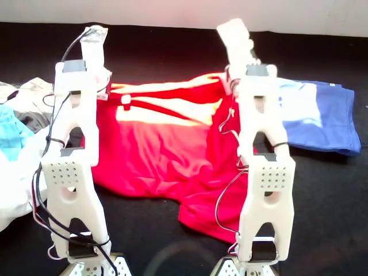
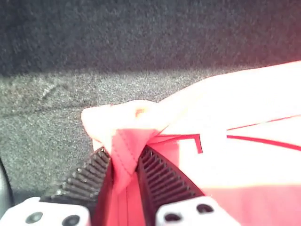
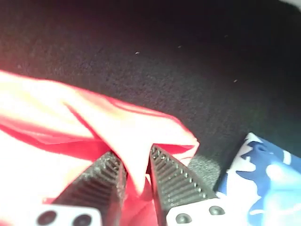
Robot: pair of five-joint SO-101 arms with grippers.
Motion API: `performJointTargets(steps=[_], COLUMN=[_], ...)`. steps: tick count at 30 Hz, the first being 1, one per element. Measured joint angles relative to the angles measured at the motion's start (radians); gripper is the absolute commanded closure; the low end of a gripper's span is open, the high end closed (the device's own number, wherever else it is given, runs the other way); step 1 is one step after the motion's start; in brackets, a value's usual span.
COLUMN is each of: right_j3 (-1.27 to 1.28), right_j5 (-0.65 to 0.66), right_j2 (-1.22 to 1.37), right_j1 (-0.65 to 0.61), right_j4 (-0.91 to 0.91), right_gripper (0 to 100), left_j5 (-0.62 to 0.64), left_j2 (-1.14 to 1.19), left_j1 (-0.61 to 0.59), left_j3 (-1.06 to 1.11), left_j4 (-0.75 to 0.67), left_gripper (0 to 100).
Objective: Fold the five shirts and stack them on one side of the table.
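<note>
Gripping one corner each, left tool (image 2: 124, 157) and right tool (image 3: 136, 162) are clamped on the red shirt (image 1: 161, 149); its held edge spans between them, its body lies on the counter (image 1: 172, 52) between the arms.

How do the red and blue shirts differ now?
The red fabric shirt lies spread and rumpled mid-table; the blue fabric shirt sits folded at the right. The left pincer and right pincer clamp the red shirt; nothing grips the blue shirt. Both lie on the black table.
</note>
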Motion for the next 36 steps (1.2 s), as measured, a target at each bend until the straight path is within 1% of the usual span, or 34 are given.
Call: performJointTargets(steps=[7, 13, 19, 21, 24, 26, 31, 36], right_j3=[-0.322, -0.457, -0.476, -0.451, -0.304, -0.147, 0.371, 0.868], right_j5=[0.000, 0.000, -0.005, -0.049, -0.097, -0.104, -0.104, -0.091], right_j2=[0.000, 0.000, -0.002, -0.009, -0.095, -0.206, -0.537, -0.873], right_j1=[0.034, 0.035, 0.060, 0.060, 0.058, 0.049, 0.014, 0.015], right_j4=[0.339, 0.647, 0.686, 0.686, 0.686, 0.686, 0.667, 0.532], right_gripper=[99.3, 99.3, 99.3, 99.3, 99.3, 99.3, 99.3, 99.3], left_j5=[-0.006, -0.117, -0.129, -0.129, -0.135, -0.135, -0.143, -0.192], left_j2=[-0.037, -0.037, -0.066, -0.124, -0.236, -0.305, -0.410, -0.460], left_j1=[0.002, 0.005, 0.002, -0.002, -0.008, -0.008, -0.015, -0.026], left_j3=[-0.193, -0.253, -0.245, -0.187, -0.025, 0.094, 0.305, 0.457], left_j4=[0.275, 0.511, 0.554, 0.555, 0.555, 0.555, 0.555, 0.555], left_gripper=[99, 99, 99, 99, 99, 99, 99, 99])
